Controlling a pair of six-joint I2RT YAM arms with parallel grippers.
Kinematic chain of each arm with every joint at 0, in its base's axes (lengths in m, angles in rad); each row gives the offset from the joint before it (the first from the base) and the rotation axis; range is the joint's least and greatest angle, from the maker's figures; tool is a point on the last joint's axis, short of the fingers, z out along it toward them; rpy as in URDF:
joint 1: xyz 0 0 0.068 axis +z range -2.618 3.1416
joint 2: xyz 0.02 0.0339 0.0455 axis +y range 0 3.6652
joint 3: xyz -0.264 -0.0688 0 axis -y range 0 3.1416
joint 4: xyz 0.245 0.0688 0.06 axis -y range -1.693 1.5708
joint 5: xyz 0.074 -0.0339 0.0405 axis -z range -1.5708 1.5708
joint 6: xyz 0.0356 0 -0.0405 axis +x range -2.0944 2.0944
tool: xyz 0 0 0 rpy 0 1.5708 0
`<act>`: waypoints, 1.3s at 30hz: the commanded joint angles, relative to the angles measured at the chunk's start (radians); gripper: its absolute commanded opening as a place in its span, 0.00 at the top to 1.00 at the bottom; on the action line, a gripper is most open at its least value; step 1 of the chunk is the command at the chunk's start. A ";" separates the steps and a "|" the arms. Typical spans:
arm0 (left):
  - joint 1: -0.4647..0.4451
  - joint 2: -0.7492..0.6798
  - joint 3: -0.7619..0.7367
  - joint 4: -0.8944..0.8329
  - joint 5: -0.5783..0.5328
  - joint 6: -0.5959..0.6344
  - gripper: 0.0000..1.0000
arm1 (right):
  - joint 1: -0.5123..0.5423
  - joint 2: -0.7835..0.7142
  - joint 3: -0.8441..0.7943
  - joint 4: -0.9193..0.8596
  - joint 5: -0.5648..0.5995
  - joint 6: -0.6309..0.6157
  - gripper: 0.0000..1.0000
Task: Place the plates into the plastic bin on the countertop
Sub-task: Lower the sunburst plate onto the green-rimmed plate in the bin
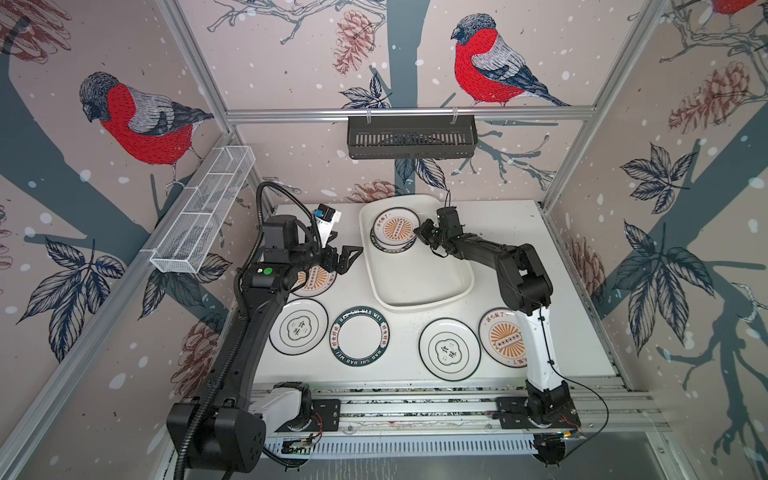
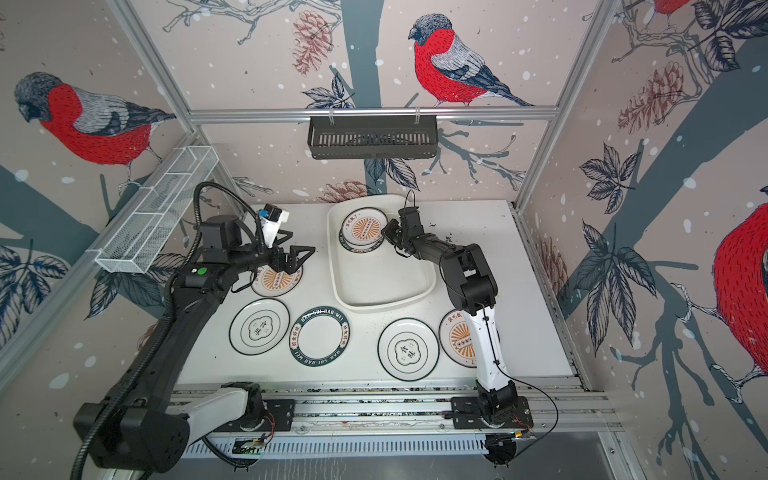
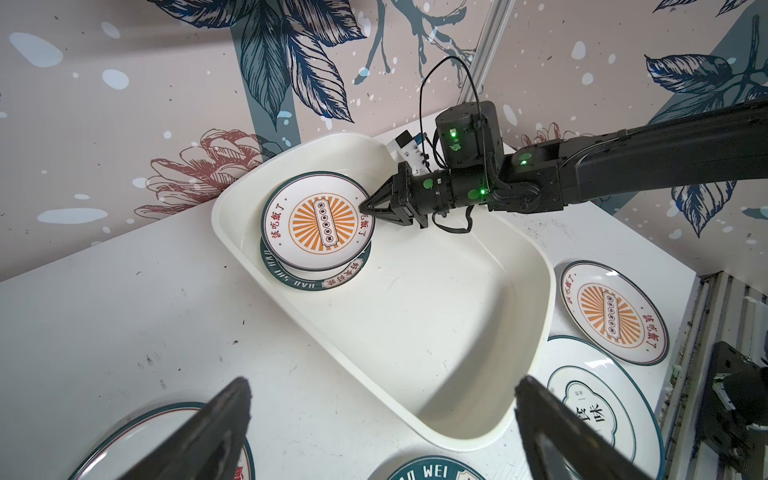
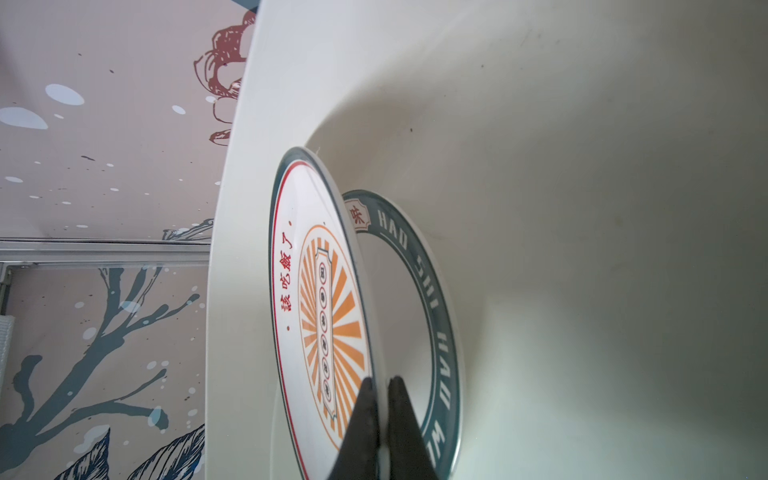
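Observation:
The cream plastic bin [image 1: 424, 276] sits at the back middle of the white countertop [image 1: 399, 370]. Inside it an orange sunburst plate [image 1: 392, 227] lies over a green-lettered plate [image 1: 390, 250], offset from it. My right gripper [image 1: 420, 235] is shut on the sunburst plate's rim [image 4: 320, 291], one finger above and one below. My left gripper [image 1: 343, 249] hovers open and empty left of the bin, over another sunburst plate [image 1: 316, 282]. Two emblem plates [image 1: 298, 326] [image 1: 449, 349], a lettered plate [image 1: 360, 337] and a sunburst plate [image 1: 500, 338] lie on the countertop.
A black slotted rack [image 1: 411, 137] hangs on the back wall and a white wire-mesh basket [image 1: 203, 208] on the left wall. Aluminium rails [image 1: 415, 403] with both arm bases run along the front edge. The right arm's white link crosses the right sunburst plate.

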 commanded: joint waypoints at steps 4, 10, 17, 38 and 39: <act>-0.001 0.001 0.001 0.003 0.024 0.003 0.02 | -0.001 0.011 0.012 0.014 -0.007 -0.002 0.94; -0.001 0.004 0.000 0.007 0.024 0.003 0.02 | 0.000 0.026 0.037 -0.008 -0.010 -0.005 0.93; -0.003 0.007 0.003 0.006 0.024 0.002 0.02 | -0.001 0.035 0.049 -0.021 -0.016 -0.005 0.92; -0.006 0.004 0.003 0.009 0.029 0.000 0.02 | 0.002 0.035 0.075 -0.095 -0.008 -0.045 0.81; -0.006 0.005 0.004 0.008 0.030 0.000 0.02 | 0.003 0.034 0.075 -0.099 -0.007 -0.048 0.80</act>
